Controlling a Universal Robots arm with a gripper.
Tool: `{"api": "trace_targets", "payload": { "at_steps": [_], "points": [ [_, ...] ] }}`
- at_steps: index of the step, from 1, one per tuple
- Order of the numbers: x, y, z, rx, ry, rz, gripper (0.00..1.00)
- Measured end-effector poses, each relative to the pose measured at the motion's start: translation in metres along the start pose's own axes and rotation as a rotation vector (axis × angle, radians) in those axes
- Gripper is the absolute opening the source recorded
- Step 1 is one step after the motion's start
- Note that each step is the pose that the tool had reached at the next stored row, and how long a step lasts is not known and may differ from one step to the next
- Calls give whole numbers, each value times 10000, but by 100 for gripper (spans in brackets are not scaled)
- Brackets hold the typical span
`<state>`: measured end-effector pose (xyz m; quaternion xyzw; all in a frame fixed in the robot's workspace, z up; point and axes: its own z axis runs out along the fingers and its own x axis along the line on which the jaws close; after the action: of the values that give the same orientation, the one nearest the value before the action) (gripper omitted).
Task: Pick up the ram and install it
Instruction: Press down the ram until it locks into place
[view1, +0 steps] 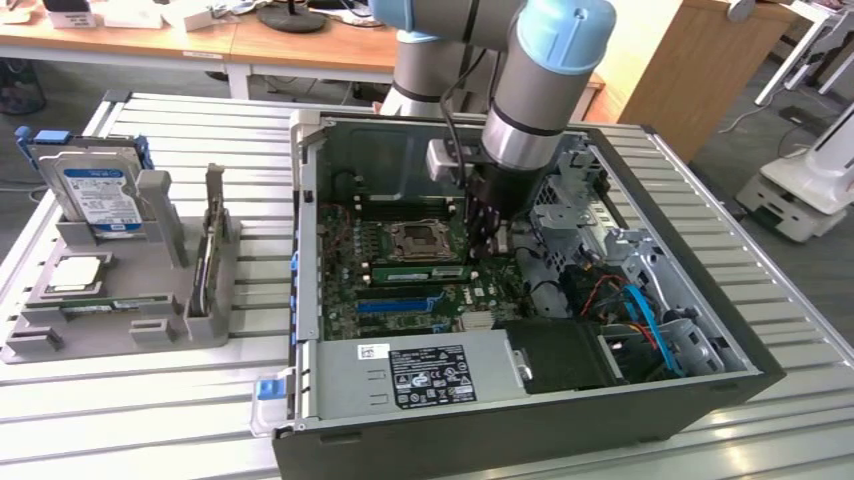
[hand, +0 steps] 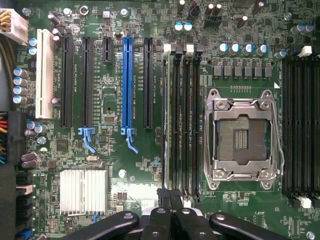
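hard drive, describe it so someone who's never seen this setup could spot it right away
To the exterior view's left of the open computer case sits a grey tray. The hard drive stands upright at the tray's far end. It is the boxy silver part with a blue label, unlike the square processor lying flat just nearer the camera.

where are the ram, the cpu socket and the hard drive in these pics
ram (view1: 427, 271), exterior view, on the green stick's long face, lying in the case beside the socket
cpu socket (hand: 243, 138), wrist view, on the open middle of its metal frame
hard drive (view1: 103, 195), exterior view, on its blue label
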<state>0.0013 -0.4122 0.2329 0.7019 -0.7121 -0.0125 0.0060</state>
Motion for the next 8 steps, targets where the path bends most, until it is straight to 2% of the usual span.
{"api": "trace_targets", "payload": {
  "at_steps": [8],
  "points": [
    [0, -1, 26, 0, 0, 0, 11]
  ]
}}
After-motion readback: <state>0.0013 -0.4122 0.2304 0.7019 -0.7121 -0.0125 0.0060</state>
